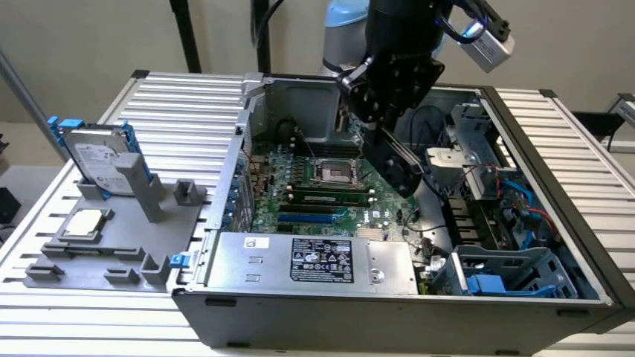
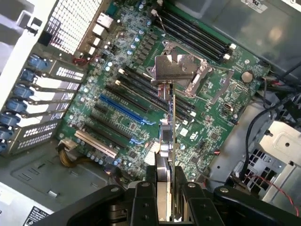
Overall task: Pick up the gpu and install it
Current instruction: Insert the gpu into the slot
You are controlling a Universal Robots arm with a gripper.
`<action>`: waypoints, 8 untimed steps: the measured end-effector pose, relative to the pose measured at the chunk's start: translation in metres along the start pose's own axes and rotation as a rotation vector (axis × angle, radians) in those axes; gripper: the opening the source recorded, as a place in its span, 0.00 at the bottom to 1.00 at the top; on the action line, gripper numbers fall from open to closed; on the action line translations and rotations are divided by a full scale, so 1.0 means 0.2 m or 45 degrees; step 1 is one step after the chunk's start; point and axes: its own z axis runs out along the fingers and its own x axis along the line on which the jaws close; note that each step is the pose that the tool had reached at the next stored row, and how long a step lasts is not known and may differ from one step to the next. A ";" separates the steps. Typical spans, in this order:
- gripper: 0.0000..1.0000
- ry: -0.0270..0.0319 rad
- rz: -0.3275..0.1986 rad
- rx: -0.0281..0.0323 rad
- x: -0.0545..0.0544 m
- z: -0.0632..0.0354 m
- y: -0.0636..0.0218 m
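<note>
Jaws are closed on the gpu (image 1: 395, 160) (image 2: 168, 141); I hold it by one end, pressed between them on its two flat sides. From the wrist view I look along its thin edge, and the silver bracket (image 2: 173, 70) is at the far end, away from me. The card is inside the open computer case (image 1: 397, 309), over the green motherboard (image 1: 297, 190) (image 2: 211, 136). In the exterior view it hangs tilted over the part of the board toward the exterior view's right, just beside the processor socket (image 1: 335, 172) (image 2: 203, 81). In the wrist view the card lies across the long black slots, and the blue slot (image 2: 123, 109) is a little to one side of it. Whether its lower edge already touches the board or a slot, I cannot tell.

At the near side of the case lies the grey power supply (image 1: 317, 260) with its label facing up. Along the left wall of the case I see a row of blue latches (image 2: 14, 101) beside the metal slot covers.

Outside the case, on the exterior view's left, a grey holder (image 1: 109, 256) sits on the ribbed metal counter (image 1: 189, 97). A hard drive (image 1: 97, 158) with blue rails stands upright in it, and a small square silver chip (image 1: 83, 223) lies flat in it, nearer to the camera. Both are well apart from me.
</note>
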 end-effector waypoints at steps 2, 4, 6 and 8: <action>0.26 -0.0016 -0.047 0.0002 0.00 0.007 0.000; 0.26 -0.0036 -0.094 -0.0001 0.00 0.016 0.000; 0.26 -0.0060 -0.140 -0.0008 0.00 0.025 0.001; 0.26 -0.0089 -0.186 -0.0020 0.00 0.034 0.001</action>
